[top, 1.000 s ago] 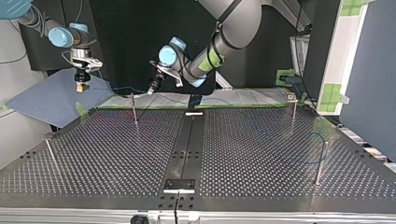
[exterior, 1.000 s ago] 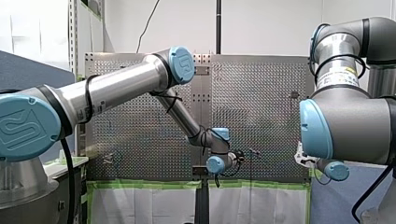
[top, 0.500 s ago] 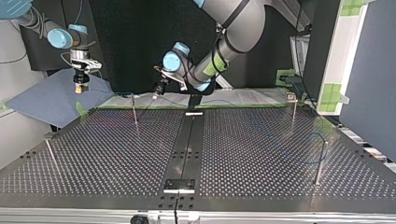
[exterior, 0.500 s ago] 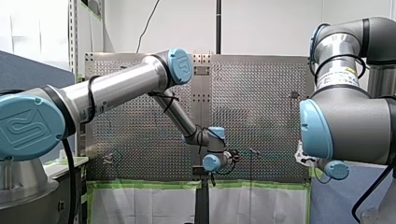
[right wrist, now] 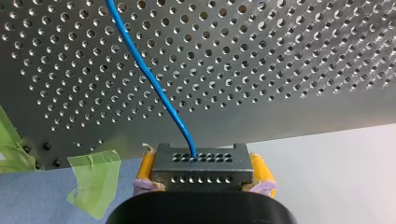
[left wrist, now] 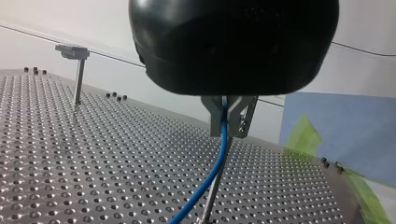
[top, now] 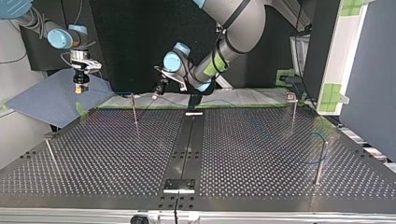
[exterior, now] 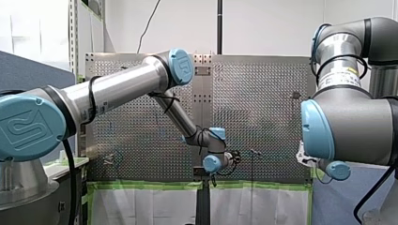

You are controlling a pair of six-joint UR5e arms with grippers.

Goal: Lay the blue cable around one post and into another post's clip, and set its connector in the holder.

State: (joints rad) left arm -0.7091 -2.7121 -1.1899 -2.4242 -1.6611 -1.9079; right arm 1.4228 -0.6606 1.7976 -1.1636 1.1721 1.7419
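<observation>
The perforated table (top: pixel 261 154) is a flat metal plate with a regular grid of round holes, carrying thin upright metal posts. One post (left wrist: pixel 78 79) has a flat rectangular clip head. My left arm (top: pixel 233 23), a smooth silver tube with pale blue joint caps, reaches to the table's far edge in the top view. The left gripper (left wrist: pixel 227 130) has a rounded black body and plain grey fingers closed narrowly on the blue cable (left wrist: pixel 219 161), beside a slim post. The right gripper (top: pixel 81 87) hangs off the table over a blue sheet (top: pixel 51 100). Its yellow pads (right wrist: pixel 146 168) clamp the connector (right wrist: pixel 198 165), a dark rectangular block with two hole rows, from which the cable emerges.
</observation>
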